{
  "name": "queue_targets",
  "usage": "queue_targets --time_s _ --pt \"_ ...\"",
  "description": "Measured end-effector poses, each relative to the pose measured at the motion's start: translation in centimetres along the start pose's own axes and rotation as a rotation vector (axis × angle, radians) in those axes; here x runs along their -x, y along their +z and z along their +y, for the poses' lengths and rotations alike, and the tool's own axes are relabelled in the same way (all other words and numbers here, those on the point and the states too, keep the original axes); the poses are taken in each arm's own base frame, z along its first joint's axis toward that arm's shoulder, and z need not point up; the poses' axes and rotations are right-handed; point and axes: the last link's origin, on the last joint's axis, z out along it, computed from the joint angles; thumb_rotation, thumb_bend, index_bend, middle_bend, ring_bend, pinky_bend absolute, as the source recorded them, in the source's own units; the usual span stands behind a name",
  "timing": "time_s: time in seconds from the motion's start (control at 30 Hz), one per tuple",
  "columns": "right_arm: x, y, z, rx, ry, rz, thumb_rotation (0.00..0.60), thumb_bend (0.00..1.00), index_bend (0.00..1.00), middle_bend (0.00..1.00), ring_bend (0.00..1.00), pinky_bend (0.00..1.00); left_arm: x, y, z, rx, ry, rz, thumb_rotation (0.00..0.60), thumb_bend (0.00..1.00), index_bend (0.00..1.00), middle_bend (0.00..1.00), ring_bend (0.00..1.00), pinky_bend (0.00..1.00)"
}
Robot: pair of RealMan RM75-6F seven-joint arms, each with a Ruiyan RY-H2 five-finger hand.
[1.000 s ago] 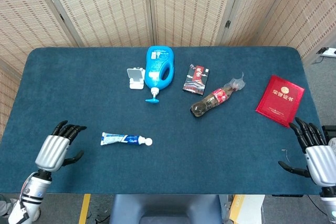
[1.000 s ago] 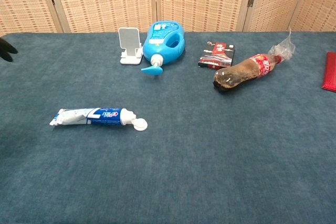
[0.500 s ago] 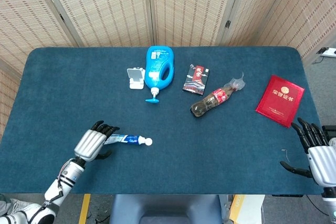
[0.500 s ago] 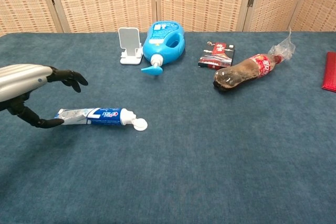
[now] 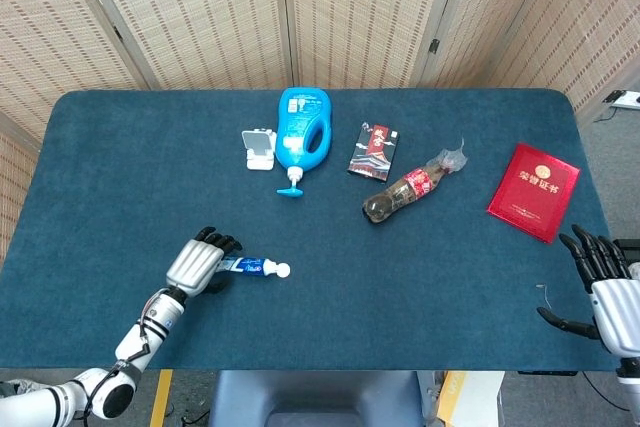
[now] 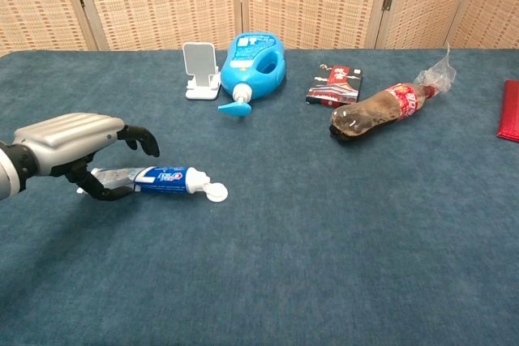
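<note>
We are at the reach-and-grasp step. Our left hand sits over the flat end of the toothpaste, which lies on its side at 8 o'clock of the table, cap pointing toward 3 o'clock. The fingers arch above the tube and the thumb curls under its near edge; they are spread and do not clamp it, so the hand holds nothing yet. In our judgement the next move calls for lowering the fingers and closing them around the tube body, well clear of the cap.

Our right hand rests at 4 o'clock, over the table's right edge, fingers spread and empty.

The surface is dark blue cloth. At 12 o'clock lie a blue jug and a white stand; toward 1 o'clock a card pack and a crushed bottle; at 3 o'clock a red booklet. Woven screens close the room behind.
</note>
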Motion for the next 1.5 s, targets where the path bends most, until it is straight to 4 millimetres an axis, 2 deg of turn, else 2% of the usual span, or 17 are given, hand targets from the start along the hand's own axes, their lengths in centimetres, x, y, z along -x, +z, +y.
queue_targets --time_s 0.53,0.73,0.83,0.9,1.07,1.27,1.37,1.5 --pt "-0.1 -0.3 0.2 0.007 0.002 0.005 0.537 0.0 0.0 0.0 0.0 0.0 1.2 1.3 -0.2 -0.029 -0.001 -0.018 0.6 0.43 0.43 0.39 0.36 0.2" --pt "-0.2 -0.3 0.2 0.008 0.003 0.011 0.536 0.0 0.0 0.0 0.0 0.0 1.4 1.6 -0.4 -0.033 -0.016 -0.024 0.6 0.45 0.51 0.49 0.44 0.24" --pt "-0.2 -0.3 0.1 0.006 0.004 0.01 0.536 0.0 0.0 0.0 0.0 0.0 1.4 1.7 -0.5 -0.034 -0.033 -0.012 0.6 0.48 0.6 0.6 0.53 0.3" --pt "-0.2 -0.3 0.1 0.004 0.004 0.008 0.538 0.0 0.0 0.0 0.0 0.0 1.4 1.8 -0.7 -0.032 -0.048 -0.004 0.6 0.5 0.64 0.66 0.59 0.39" --pt "0.0 -0.1 -0.4 -0.016 0.006 0.001 0.536 0.0 0.0 0.0 0.0 0.0 1.3 2.0 -1.4 -0.013 -0.073 0.017 0.6 0.53 0.71 0.75 0.67 0.56" --pt "0.0 0.9 -1.8 -0.082 0.024 0.001 0.537 0.0 0.0 0.0 0.0 0.0 -0.4 1.9 -2.0 0.055 -0.113 0.076 0.6 0.54 0.72 0.77 0.69 0.59" --pt "-0.1 1.8 -2.9 -0.129 0.028 -0.006 0.537 0.0 0.0 0.0 0.0 0.0 -2.2 1.7 -2.2 0.111 -0.136 0.121 0.6 0.54 0.72 0.78 0.7 0.59" --pt "-0.3 3.5 -4.7 -0.202 0.04 -0.02 0.536 0.0 0.0 0.0 0.0 0.0 -4.9 1.1 -1.3 0.21 -0.179 0.171 0.6 0.54 0.72 0.78 0.71 0.59"
